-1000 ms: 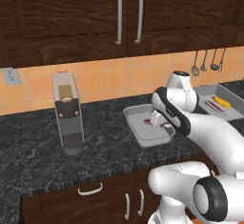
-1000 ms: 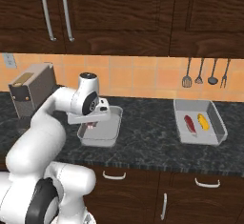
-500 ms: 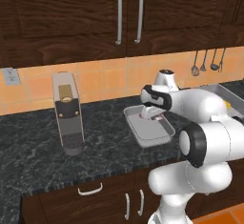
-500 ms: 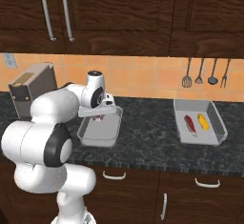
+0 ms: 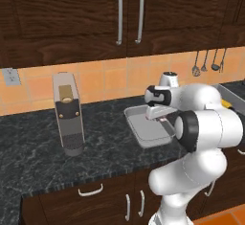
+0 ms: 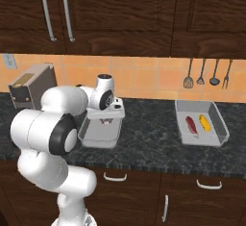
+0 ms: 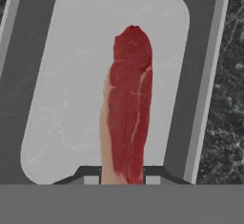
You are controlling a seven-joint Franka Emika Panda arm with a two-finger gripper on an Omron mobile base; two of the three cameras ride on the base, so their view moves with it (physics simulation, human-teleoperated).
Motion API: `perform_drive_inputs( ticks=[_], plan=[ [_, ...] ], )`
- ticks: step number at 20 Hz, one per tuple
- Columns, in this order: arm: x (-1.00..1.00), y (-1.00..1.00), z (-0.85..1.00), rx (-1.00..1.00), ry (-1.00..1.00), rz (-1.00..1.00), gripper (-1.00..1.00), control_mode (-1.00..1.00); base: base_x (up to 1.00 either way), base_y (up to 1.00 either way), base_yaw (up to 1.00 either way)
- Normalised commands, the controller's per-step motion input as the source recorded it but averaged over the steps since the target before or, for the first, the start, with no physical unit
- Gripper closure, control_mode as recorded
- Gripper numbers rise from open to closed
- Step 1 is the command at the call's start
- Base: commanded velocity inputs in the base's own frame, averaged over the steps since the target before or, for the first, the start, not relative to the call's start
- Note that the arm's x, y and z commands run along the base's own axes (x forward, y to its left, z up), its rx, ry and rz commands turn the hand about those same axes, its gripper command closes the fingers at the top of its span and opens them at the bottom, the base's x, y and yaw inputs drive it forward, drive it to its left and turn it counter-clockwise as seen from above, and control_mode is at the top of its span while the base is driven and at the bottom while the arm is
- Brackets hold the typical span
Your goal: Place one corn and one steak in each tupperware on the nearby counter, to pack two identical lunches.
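End effector [image 7: 122,180] hangs over the near tupperware [image 6: 91,133] on the table [image 6: 144,138], pinching one steak [image 7: 127,104] by its lower end. The strip hangs lengthwise above the tray floor. The second tupperware [image 6: 218,129], well apart on the same table, holds the other steak [image 6: 190,124] with one corn [image 6: 204,122] just beside it.

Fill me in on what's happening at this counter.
The arm is packing lunches. Its gripper holds a steak over the left tupperware; the jaws stand either side of the meat's near end. The right tupperware already holds a steak and a corn. The left one looks bare otherwise.
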Motion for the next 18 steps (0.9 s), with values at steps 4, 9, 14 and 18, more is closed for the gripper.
perform_drive_inputs(
  ticks=[4,9,14,18],
  plan=[
    [0.35,0.01,-0.47,-0.03,0.03,-0.05,1.00,-1.00,0.00,0.00,0.00],
    [0.10,0.00,-0.40,-0.01,0.00,-0.05,1.00,-1.00,0.00,0.00,0.00],
    [0.00,0.01,-0.08,0.00,0.00,-0.01,-1.00,-1.00,0.00,0.00,0.00],
    [0.00,0.01,0.06,-0.01,0.00,-0.02,-1.00,-1.00,0.00,0.00,0.00]
  ],
)
